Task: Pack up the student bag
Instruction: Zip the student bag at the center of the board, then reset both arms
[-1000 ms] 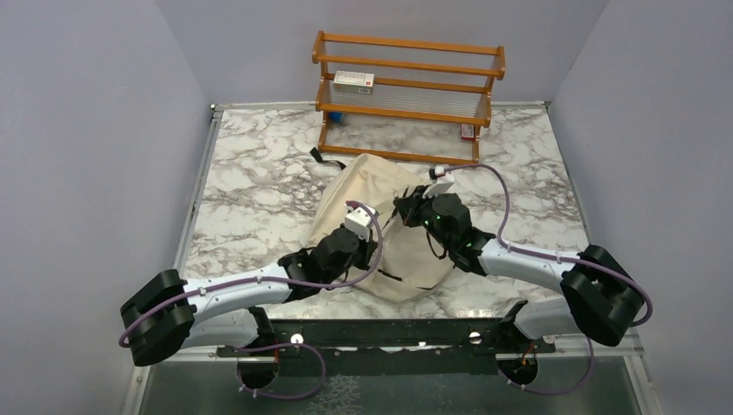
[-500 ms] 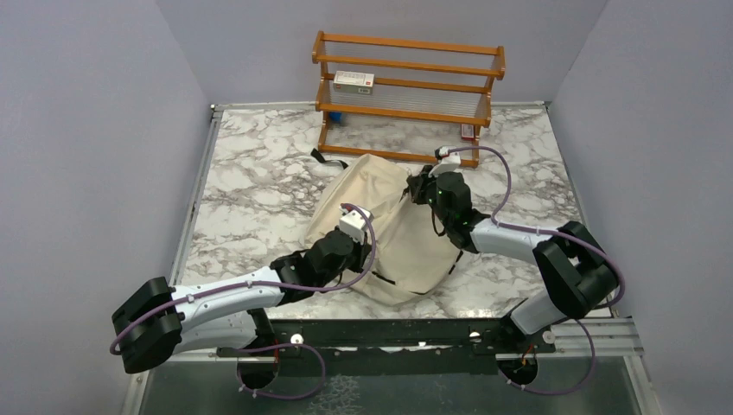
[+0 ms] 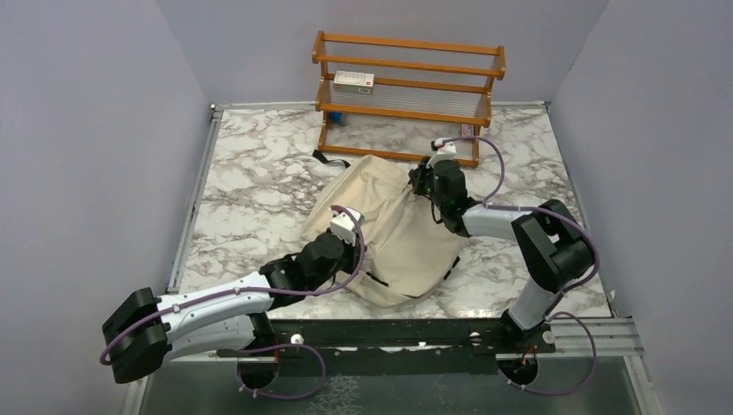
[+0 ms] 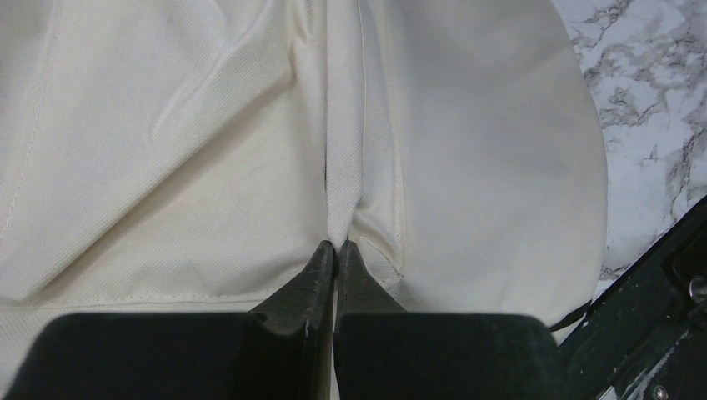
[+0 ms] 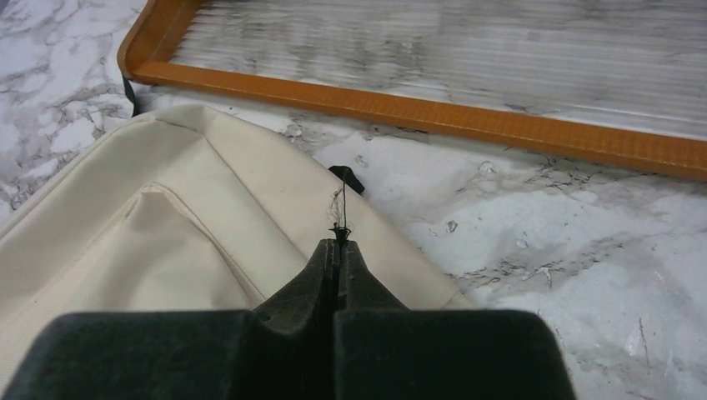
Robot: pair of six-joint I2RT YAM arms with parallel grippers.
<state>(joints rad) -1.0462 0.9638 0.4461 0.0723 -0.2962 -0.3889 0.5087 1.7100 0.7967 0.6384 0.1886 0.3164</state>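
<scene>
We're looking into a robotics lab test cell: plain grey walls [image 3: 95, 130] box in a marble-patterned table [image 3: 251, 190] on the left, far and right sides. Along the near edge we see a black metal rail [image 3: 389, 333] carrying the left arm [image 3: 216, 303] and the right arm [image 3: 536, 242], with purple cables [image 3: 500, 173] looping off them. A wooden rack [image 3: 406, 82] at the far edge and the student bag [image 3: 389, 233] mid-table sit there like staged props.

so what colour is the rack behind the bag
Orange-brown wood rack, clearest in the top external view.
</scene>
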